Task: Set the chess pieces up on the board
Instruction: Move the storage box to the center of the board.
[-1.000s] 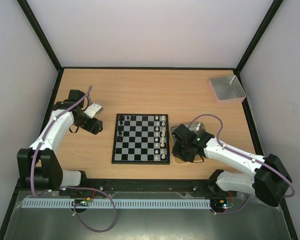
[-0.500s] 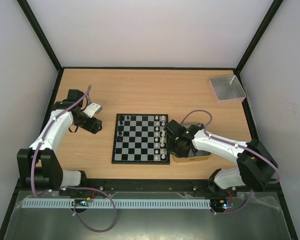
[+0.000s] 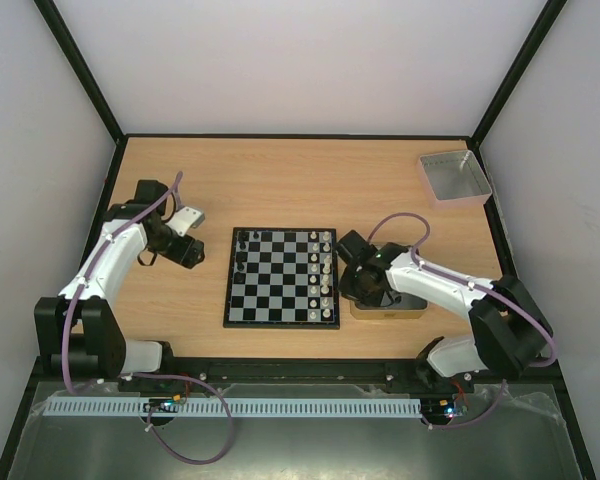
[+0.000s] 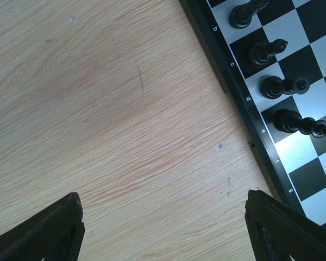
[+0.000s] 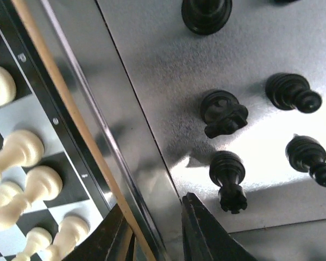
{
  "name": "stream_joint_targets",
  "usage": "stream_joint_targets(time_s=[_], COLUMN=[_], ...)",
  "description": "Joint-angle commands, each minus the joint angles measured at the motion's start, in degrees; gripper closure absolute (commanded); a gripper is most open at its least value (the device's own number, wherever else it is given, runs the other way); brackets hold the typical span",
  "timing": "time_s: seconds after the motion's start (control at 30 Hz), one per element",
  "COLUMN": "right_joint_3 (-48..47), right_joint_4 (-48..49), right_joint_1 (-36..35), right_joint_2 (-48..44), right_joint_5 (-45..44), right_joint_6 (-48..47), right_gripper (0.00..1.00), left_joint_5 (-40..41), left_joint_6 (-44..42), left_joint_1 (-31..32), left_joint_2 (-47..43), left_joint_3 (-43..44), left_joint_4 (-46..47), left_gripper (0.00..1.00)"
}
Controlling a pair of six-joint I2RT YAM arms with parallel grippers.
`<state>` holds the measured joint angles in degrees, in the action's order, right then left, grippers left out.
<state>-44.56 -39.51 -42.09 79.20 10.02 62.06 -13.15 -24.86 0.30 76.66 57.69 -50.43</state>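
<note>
Right gripper (image 5: 155, 204): you are hovering narrow-jawed over the tin (image 5: 152, 54) edge; whether it is grasping anything, cannot tell.
Left gripper (image 4: 165, 228): idling, released.
Risk: fingers snagging the rim, jolting the white pieces (image 5: 22, 149).

Board (image 3: 280, 277): blk/silver checks, blk rim. Cream pieces (image 3: 325, 270), blk pieces (image 3: 241, 250). Table (image 3: 280, 180): light wood grain. Tin (image 5: 152, 81): gold rim, silvery inside. Tray (image 3: 455, 178): pale grey. Arms (image 3: 440, 290) white w/ blk joints, purple cables (image 3: 68, 330).
</note>
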Motion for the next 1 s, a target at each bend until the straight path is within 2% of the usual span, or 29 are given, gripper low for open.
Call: stream_joint_targets(time_s=[0.0, 0.1, 0.23, 0.47, 0.67, 0.77, 0.83, 0.97], right_joint_3=[-3.3, -5.6, -7.7, -11.9, -15.1, -16.9, -18.1, -18.9], right_joint_4=[-0.6, -0.9, -2.6, -9.6, -14.1, -14.8, -15.0, -14.2], right_joint_1=[2.7, 3.0, 3.0, 3.5, 7.8, 10.2, 11.4, 12.3], right_joint_2=[1.5, 2.5, 2.0, -1.0, -0.1, 0.6, 1.6, 4.6], right_joint_5=[-2.4, -1.5, -2.4, -7.0, -8.3, -10.1, -10.5, -10.5], right_joint_6=[-3.9, -5.4, -6.4, -8.0, -11.7, -14.4, -16.1, -18.2], right_gripper=[0.76, 0.65, 0.57, 0.58, 0.6, 0.57, 0.51, 0.57], left_joint_5=[-1.3, -2.0, -2.1, -2.2, -2.6, -1.6, 0.8, 1.8], left_joint_6=[0.7, 0.8, 0.8, 1.0, 1.4, 0.8, 1.2, 1.8], left_joint_1=[-0.3, -0.3, -0.3, -0.2, 1.0, 2.5, 3.0, 3.1], left_joint_2=[0.7, 1.0, 1.5, 2.2, 1.0, -0.3, -0.4, 1.1], left_joint_3=[-0.8, -0.5, -0.3, 0.2, 1.2, 1.0, 0.6, 0.3], left_joint_4=[-0.2, -0.3, -0.1, 0.1, -0.3, 0.3, 1.5, 1.8], left_gripper=[0.19, 0.2, 0.19, 0.2, 0.19, 0.19, 0.19, 0.2])
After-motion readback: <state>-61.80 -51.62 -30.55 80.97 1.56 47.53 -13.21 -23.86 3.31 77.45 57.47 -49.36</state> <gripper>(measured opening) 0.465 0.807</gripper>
